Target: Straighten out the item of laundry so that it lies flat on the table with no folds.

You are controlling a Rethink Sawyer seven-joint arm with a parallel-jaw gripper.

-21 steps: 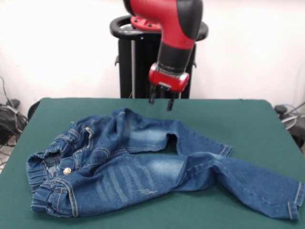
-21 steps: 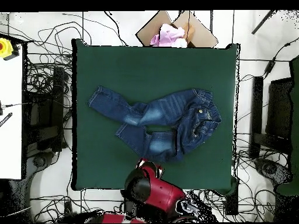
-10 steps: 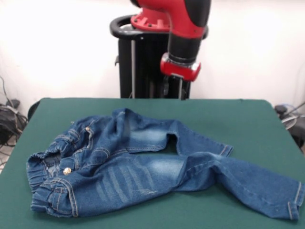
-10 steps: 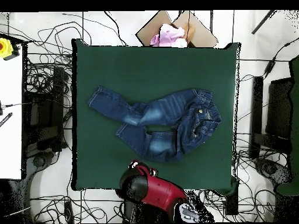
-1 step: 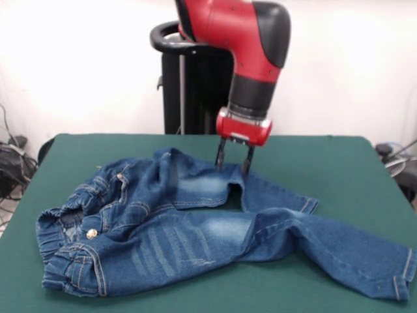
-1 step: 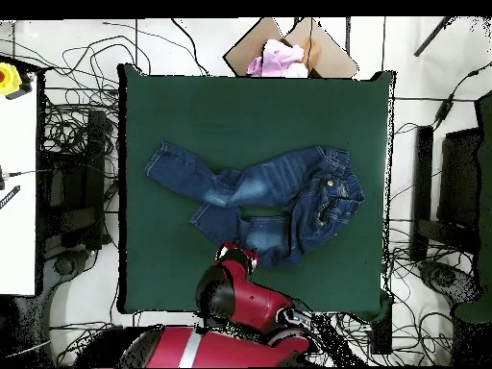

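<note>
- The red and black arm [image 5: 244,39] bends down from above, its wrist near vertical.
- The tool [image 5: 234,158] points straight down, its two fingers [image 5: 221,152] spread apart with nothing between them.

Jeans [image 6: 274,197] edge beneath the arm [image 6: 231,293], overhead view

No readable text, label, brand or number anywhere.

Crumpled jeans [image 5: 195,228] on green table [image 5: 339,163], open end effector [image 5: 234,162] just above upper leg.
</note>
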